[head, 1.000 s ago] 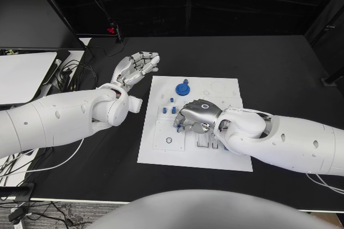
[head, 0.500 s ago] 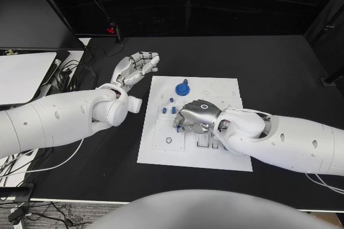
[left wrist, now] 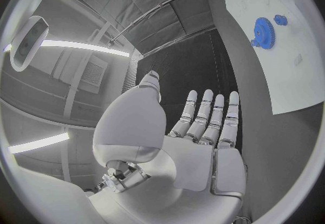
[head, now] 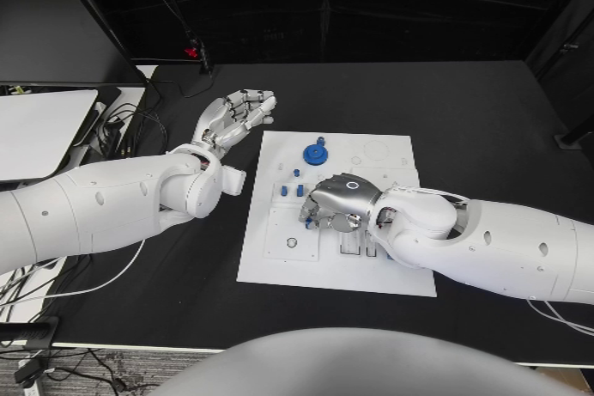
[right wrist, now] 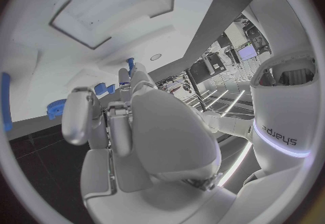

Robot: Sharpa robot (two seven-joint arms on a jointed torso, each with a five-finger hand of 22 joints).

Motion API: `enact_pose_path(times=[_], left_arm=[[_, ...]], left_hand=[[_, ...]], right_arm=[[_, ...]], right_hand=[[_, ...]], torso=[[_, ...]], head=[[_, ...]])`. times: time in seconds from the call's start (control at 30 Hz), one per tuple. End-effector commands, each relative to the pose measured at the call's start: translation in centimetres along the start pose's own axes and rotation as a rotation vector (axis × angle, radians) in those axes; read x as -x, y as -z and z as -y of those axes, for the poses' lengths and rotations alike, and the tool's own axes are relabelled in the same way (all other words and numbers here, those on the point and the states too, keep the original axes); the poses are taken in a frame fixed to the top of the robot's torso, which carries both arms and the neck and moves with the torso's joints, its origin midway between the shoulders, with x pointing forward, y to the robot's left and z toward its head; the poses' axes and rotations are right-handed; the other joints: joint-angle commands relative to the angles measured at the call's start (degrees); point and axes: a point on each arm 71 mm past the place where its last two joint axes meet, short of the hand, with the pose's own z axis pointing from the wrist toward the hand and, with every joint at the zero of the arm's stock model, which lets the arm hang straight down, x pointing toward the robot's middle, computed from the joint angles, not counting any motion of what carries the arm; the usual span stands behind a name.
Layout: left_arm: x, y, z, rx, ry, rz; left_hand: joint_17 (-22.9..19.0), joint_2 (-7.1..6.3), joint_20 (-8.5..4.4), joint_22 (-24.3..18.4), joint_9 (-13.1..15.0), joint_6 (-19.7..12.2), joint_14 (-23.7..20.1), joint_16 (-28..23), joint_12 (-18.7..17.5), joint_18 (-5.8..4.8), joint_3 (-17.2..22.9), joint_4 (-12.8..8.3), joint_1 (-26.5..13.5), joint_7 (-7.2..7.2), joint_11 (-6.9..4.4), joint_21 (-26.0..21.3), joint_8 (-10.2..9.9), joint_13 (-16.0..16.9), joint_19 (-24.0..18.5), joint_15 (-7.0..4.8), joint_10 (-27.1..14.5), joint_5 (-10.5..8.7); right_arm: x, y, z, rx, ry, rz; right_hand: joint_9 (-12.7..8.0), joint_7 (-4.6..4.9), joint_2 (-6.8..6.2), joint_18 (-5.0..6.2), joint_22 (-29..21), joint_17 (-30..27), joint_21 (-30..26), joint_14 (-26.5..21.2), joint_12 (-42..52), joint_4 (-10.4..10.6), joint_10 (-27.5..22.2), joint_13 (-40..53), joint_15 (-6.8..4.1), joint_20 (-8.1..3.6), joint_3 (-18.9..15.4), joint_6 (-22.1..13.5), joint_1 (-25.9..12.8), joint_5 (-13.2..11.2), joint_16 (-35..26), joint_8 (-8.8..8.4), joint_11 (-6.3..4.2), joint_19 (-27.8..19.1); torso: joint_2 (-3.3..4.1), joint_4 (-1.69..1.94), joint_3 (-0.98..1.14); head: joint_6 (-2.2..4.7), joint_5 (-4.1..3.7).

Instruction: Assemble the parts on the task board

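The right robot hand (head: pixel 336 202) hovers low over the middle of the task board (head: pixel 394 276), fingers curled in; whether it grips a part cannot be told. Small blue parts (head: pixel 291 190) lie just beside it, and a blue gear (head: pixel 317 154) sits further up the board. The left robot hand (head: pixel 235 117) is raised beside the board's far left corner, above the black bench (head: pixel 495 121), its fingers side by side and holding nothing.
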Motion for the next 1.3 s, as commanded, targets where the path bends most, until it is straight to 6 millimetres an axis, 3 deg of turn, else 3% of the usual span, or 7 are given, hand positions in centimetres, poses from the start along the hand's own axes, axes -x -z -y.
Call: enact_pose_path(times=[0.03, 0.4, 0.63, 1.0, 1.17, 1.3], left_arm=[[-0.1, 0.0, 1.1, -0.14, 0.008, -0.007], [0.0, 0.0, 1.1, -0.139, 0.007, -0.006], [0.0, 0.1, 1.1, -0.139, 0.007, -0.006], [0.0, 0.1, 1.0, -0.138, 0.008, -0.006], [0.0, 0.1, 1.0, -0.137, 0.009, -0.007], [0.0, 0.1, 1.0, -0.137, 0.01, -0.008]], left_hand=[[-0.05, 0.62, -0.05, -0.05, -0.05, -0.4, -0.38, 0.3, 0.19, -0.02, 0.4, -0.07, 0.02, 8.09, 0.01, 0.04, 0.29, -0.09, 0.54, 0.08, -0.47, 0.25], [-0.14, 0.75, -0.05, -0.08, -0.07, -0.45, -0.41, 0.38, 0.29, -0.02, 0.41, -0.08, 0.02, 8.09, 0.01, 0.04, 0.34, -0.12, 0.53, 0.08, -0.52, 0.25], [-0.14, 0.75, -0.05, -0.08, -0.07, -0.45, -0.41, 0.38, 0.29, -0.02, 0.41, -0.08, 0.02, 8.09, 0.01, 0.04, 0.34, -0.12, 0.53, 0.08, -0.52, 0.25], [-0.2, 0.84, -0.05, -0.08, -0.08, -0.5, -0.43, 0.44, 0.36, -0.03, 0.42, -0.09, 0.03, 8.1, 0.02, 0.04, 0.38, -0.14, 0.54, 0.08, -0.56, 0.26], [-0.2, 0.84, -0.05, -0.08, -0.08, -0.5, -0.43, 0.44, 0.36, -0.03, 0.42, -0.09, 0.03, 8.1, 0.02, 0.04, 0.38, -0.14, 0.54, 0.08, -0.56, 0.26], [-0.23, 0.87, -0.05, -0.09, -0.09, -0.51, -0.44, 0.47, 0.39, -0.03, 0.41, -0.09, 0.04, 8.1, 0.02, 0.04, 0.39, -0.15, 0.54, 0.09, -0.57, 0.26]], right_arm=[[0.0, -0.1, -0.1, 0.009, 0.021, -0.006], [-0.3, 0.0, -0.3, 0.025, 0.052, -0.014], [-0.4, 0.0, -0.4, 0.029, 0.065, -0.018], [-0.2, 0.0, -0.4, 0.029, 0.061, 0.021], [0.4, 0.3, -0.3, 0.025, 0.031, 0.113], [1.0, 0.7, -0.1, 0.02, -0.01, 0.198]], right_hand=[[0.0, 0.27, -0.08, 1.16, 8.15, 15.09, -0.19, 5.86, -0.29, 0.02, -0.08, -0.01, 0.43, 0.38, 0.44, -0.09, 0.26, 0.02, 0.31, -0.17, 0.38, 0.05], [-0.13, 0.24, -0.57, 1.19, 8.1, 15.09, -0.35, 5.86, -0.47, -0.04, -0.73, -0.03, 0.58, 0.51, 0.66, -0.66, 0.17, 0.0, 0.31, -0.66, 0.52, -0.02], [-0.31, -0.3, -2.34, 1.29, 7.92, 14.45, -0.86, 5.72, -0.48, 0.12, -2.69, -0.03, 0.83, 0.75, 0.34, -2.36, -0.71, -0.04, 0.02, -1.69, 0.81, -0.21], [-0.35, -1.31, -3.98, 1.59, 7.29, 12.85, -2.35, 5.35, -0.36, 0.33, -4.21, 0.03, 1.19, 1.13, -1.02, -4.89, -4.48, -0.18, -0.72, -1.94, 1.34, -0.8], [-0.42, -2.03, -4.68, 1.87, 6.7, 11.2, -3.6, 4.95, -0.34, 0.29, -4.78, 0.07, 1.13, 1.14, -1.97, -7.24, -7.11, -0.22, -1.52, -2.01, 1.32, -1.26], [-0.43, -1.99, -5.23, 2.08, 6.16, 10.07, -4.71, 4.67, -0.32, 0.2, -5.59, 0.1, 1.09, 1.1, -2.52, -9.29, -8.95, -0.21, -2.1, -2.01, 1.36, -1.61]], torso=[[-0.05, -0.03, 0.03], [-0.07, 0.01, 0.0], [-0.07, -0.03, -0.01], [-0.03, 0.02, 0.03], [-0.02, -0.03, 0.02], [-0.03, -0.06, 0.01]], head=[[0.01, -0.01], [0.01, 0.08], [0.01, 0.06], [0.01, -0.04], [0.01, -0.12], [0.01, -0.22]])
